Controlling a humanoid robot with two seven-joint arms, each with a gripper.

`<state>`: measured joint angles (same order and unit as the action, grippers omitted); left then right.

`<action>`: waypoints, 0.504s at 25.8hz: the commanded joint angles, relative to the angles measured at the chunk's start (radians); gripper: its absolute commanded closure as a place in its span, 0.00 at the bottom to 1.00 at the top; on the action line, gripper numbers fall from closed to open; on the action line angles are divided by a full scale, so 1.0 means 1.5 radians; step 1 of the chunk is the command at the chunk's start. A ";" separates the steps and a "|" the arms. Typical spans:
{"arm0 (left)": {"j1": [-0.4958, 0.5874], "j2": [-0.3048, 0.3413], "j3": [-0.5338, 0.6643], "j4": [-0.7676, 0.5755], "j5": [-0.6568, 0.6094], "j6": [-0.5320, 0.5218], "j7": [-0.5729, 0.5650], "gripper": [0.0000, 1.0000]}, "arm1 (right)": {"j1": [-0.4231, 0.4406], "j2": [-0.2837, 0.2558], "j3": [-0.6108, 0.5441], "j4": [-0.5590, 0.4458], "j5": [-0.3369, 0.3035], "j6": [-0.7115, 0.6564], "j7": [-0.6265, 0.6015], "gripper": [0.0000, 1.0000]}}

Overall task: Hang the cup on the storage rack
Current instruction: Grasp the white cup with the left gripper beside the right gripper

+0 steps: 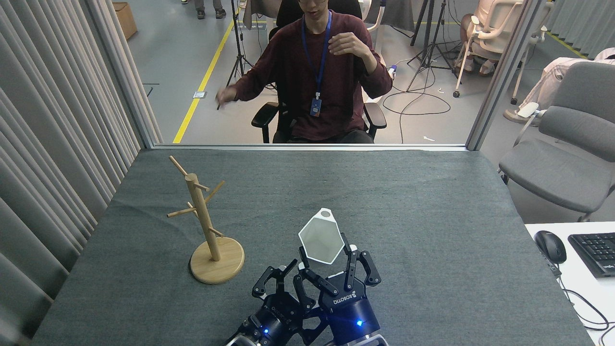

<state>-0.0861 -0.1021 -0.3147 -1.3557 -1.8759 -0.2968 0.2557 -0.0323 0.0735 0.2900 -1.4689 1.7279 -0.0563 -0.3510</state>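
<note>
Near the front edge of the table (432, 192), just right of its middle, the cup (321, 239) is held up off the grey cloth in the right gripper (326, 258), its open mouth turned toward the camera so the pale inside shows. Its 6-sided rim is plain to see, and the small loop handle (325, 214) with a round hole sits at the far top end, pointing away from the robot. The right gripper's 2 black fingers (351, 262) press against the cup's lower sides, one on each flank, pinching it between them. Just to the left and touching or nearly touching that gripper, the left gripper (283, 275) comes up from the bottom edge with its fingers spread apart and nothing between them; its fingertips lie close beside the cup's lower left edge, though I cannot tell whether they touch it. The rack (205, 226) stands to the left of both grippers, apart from the cup, upright on its round wooden base (217, 263), with thin pegs angling up from the pole and all of them bare. Beyond the far edge of the table a person (319, 77) in a dark red top sits in a chair, with both arms raised. A mouse (550, 246) and a keyboard (596, 252) lie on a white desk at right.
</note>
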 commanded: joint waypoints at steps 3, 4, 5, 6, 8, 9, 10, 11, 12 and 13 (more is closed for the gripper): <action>-0.011 -0.007 0.001 0.012 0.003 -0.001 -0.001 0.00 | 0.025 0.002 0.002 -0.015 0.002 0.000 -0.004 0.43; -0.013 -0.007 0.003 0.015 0.003 0.000 -0.001 0.00 | 0.027 0.001 0.002 -0.019 0.002 -0.001 -0.004 0.43; -0.015 -0.007 0.003 0.018 0.003 -0.001 -0.001 0.00 | 0.030 0.002 0.003 -0.020 0.002 -0.001 -0.004 0.43; -0.016 -0.007 0.004 0.020 0.003 0.000 -0.001 0.00 | 0.033 0.002 0.007 -0.022 0.002 -0.001 -0.004 0.43; -0.018 -0.008 0.005 0.020 0.004 0.000 0.000 0.00 | 0.036 0.002 0.010 -0.028 0.002 0.000 -0.004 0.43; -0.020 -0.008 0.006 0.020 0.004 0.000 0.000 0.00 | 0.040 0.002 0.010 -0.030 0.002 0.000 -0.004 0.43; -0.020 -0.008 0.007 0.020 0.004 0.000 0.000 0.00 | 0.045 0.002 0.010 -0.031 0.002 0.000 -0.004 0.43; -0.020 -0.008 0.007 0.020 0.004 0.000 0.000 0.00 | 0.047 0.003 0.011 -0.033 0.002 0.000 -0.004 0.43; -0.020 -0.008 0.007 0.019 0.004 0.000 0.000 0.00 | 0.050 0.003 0.013 -0.033 0.002 0.000 -0.004 0.42; -0.020 -0.008 0.008 0.019 0.004 0.000 0.001 0.00 | 0.053 0.003 0.017 -0.034 0.002 0.000 -0.004 0.42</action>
<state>-0.1150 -0.1135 -0.3048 -1.3265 -1.8702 -0.2961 0.2543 0.0337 0.0778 0.3074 -1.5148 1.7303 -0.0563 -0.3579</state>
